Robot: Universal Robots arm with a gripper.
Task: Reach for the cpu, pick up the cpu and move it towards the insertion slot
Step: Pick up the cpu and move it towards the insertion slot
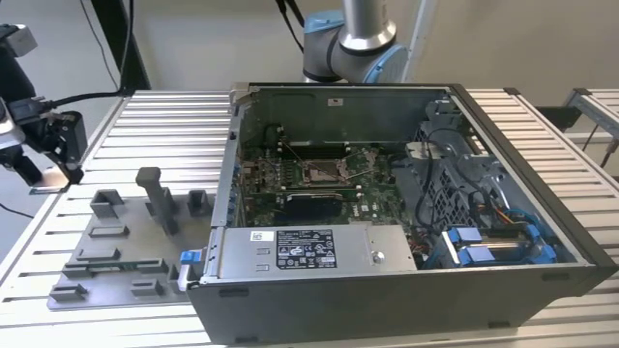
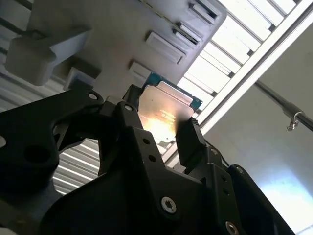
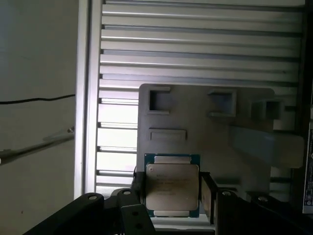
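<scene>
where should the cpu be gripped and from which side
By two opposite thin edges, coming in square to its flat face. The cpu is a thin flat square, so only the edges offer a hold; in the first wrist view the gripper has fingers on two opposite edges, which looks sound.

The exterior view stands well back and high, looking down aslant over the counter, with the open computer case at centre, my arm's base at twelve o'clock and my wrist at nine o'clock. Both wrist views ride close behind my jaws: the first wrist view looks straight down past them, the second wrist view slants in from one side. Both share the cpu between my jaws, the grey fixture plate and the counter's ribs.
</scene>
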